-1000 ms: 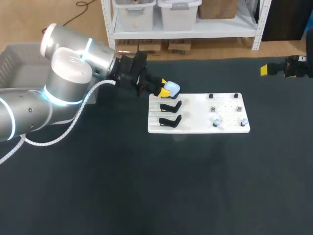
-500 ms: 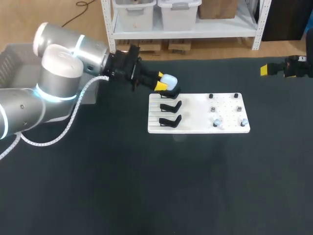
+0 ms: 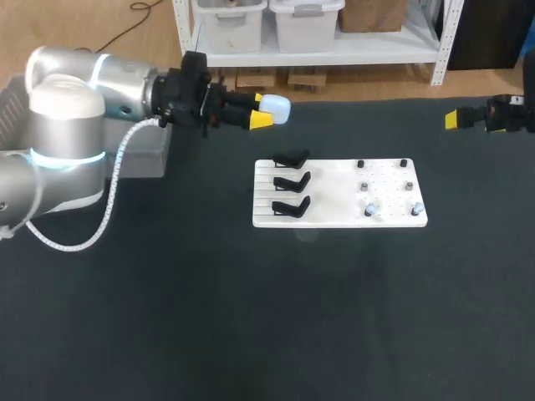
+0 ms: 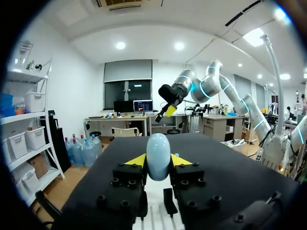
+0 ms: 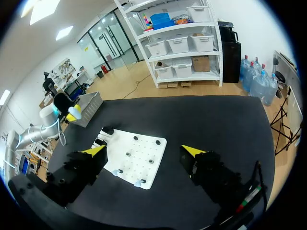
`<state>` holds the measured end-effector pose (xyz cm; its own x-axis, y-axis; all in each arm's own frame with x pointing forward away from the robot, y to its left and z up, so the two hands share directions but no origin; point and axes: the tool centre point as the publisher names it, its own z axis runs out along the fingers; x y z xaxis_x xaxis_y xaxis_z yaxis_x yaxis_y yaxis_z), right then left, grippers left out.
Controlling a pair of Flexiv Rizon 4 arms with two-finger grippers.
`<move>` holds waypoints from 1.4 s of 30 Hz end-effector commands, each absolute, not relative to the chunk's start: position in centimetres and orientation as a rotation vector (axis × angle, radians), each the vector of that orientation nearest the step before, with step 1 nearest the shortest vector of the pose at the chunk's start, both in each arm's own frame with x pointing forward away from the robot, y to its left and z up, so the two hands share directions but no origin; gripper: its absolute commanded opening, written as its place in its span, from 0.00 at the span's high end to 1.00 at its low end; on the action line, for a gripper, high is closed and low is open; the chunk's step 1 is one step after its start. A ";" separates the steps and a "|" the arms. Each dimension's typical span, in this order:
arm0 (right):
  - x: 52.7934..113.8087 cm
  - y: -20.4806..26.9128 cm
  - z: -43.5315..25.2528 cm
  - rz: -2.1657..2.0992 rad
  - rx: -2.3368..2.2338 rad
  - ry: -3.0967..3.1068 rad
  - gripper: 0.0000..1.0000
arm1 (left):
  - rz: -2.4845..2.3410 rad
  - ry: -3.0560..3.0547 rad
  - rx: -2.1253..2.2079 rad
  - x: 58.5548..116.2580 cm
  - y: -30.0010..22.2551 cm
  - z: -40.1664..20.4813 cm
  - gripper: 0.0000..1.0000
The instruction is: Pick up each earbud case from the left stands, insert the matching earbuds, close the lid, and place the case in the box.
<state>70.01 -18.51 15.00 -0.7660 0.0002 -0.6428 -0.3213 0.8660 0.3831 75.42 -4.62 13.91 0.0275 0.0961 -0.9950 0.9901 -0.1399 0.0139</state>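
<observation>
A pale blue earbud case (image 3: 276, 107) is clamped between the yellow tips of my left gripper (image 3: 266, 112), which hangs in the air beyond the far left corner of the white board (image 3: 334, 219). In the left wrist view the case (image 4: 158, 154) stands upright between both fingers. Three black stands (image 3: 290, 180) on the board's left side are bare. Small earbuds (image 3: 369, 209) sit on pegs at the board's right. My right gripper (image 3: 456, 119) is far off at the table's right edge. In its own view it (image 5: 144, 152) is open and holds nothing, and the board (image 5: 136, 160) lies ahead.
A grey box (image 3: 21, 113) stands at the table's far left, behind my left arm. Black pegs (image 3: 383, 164) dot the board's right half. Dark table surface spreads in front of the board.
My left gripper has lifted the blue case off the farthest stand and carried it up and back to the left, away from the board. The right arm has not moved.
</observation>
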 end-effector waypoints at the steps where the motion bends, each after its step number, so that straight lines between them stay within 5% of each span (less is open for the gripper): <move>1: 70.0 -18.5 15.0 0.636 -0.231 2.374 0.00 | -1.156 1.242 1.309 72.5 -3.7 15.2 1.00; 25: 70.2 -18.4 15.3 0.638 -0.247 2.369 0.00 | -1.158 1.234 1.299 71.5 -4.1 15.6 1.00; 42: 65.1 -10.9 18.4 0.637 -0.522 2.394 0.00 | -1.234 1.218 1.239 68.7 -6.0 15.7 1.00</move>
<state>66.15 -11.93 17.55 -0.7399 -0.2031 -0.6413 -0.5089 0.7925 0.3362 69.34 -6.30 15.71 -0.0163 0.0223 -0.9996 0.9981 -0.0588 -0.0176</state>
